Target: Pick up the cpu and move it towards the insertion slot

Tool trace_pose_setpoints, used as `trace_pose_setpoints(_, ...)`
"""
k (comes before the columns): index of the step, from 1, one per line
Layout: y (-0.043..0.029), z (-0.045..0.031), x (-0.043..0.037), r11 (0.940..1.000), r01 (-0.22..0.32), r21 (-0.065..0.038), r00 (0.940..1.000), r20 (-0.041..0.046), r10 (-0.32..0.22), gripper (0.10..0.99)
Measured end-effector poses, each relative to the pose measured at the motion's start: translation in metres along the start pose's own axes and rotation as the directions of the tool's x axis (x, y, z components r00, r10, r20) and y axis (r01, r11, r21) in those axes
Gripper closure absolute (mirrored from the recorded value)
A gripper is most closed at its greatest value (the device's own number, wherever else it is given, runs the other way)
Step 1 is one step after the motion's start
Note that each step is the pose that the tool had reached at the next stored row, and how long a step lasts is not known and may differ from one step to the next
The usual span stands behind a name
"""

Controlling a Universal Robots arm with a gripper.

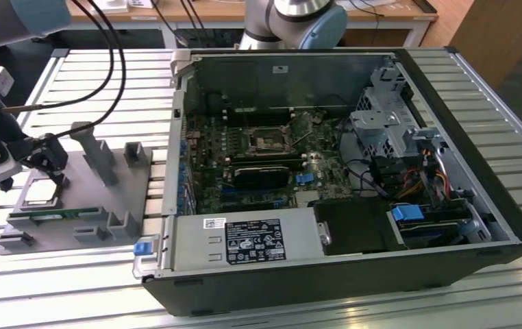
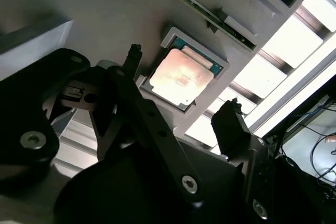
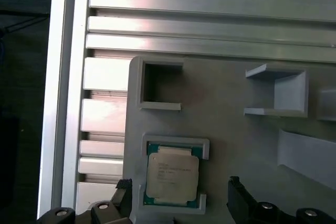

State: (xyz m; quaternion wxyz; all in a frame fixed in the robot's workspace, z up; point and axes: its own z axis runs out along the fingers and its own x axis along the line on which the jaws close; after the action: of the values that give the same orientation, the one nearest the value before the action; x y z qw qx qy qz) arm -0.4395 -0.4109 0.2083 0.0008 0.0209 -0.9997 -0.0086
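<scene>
In the second wrist view the claw [image 2: 182,81] stands open, its black fingers [image 2: 231,124] on either side of the chip [image 2: 181,77] and apart from it. Nothing is gripped. The chip lies flat in its square nest on the grey tray [image 2: 105,3], at the exterior view's left. Farther off, around that view's middle, the open computer case [image 1: 380,274] holds the board and its socket [image 1: 268,140], well apart from the chip. By my judgement the lift is not yet made, and the whole carry to the socket is left.
</scene>
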Motion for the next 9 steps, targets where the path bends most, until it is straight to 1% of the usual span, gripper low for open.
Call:
trace_pose_setpoints(1, 0.0000, 0.0018, 0.0002, 1.0000, 0.000, 0.000, 1.0000, 0.0001, 0.000, 0.275)
trace_pose_setpoints(7, -0.0002, 0.0126, 0.0013, 1.0000, -0.001, 0.002, 1.0000, -0.0001, 0.001, 0.275)
trace_pose_setpoints(9, 0.0004, 0.0144, 0.0014, 1.0000, -0.002, 0.003, 1.0000, -0.0002, 0.002, 0.290)
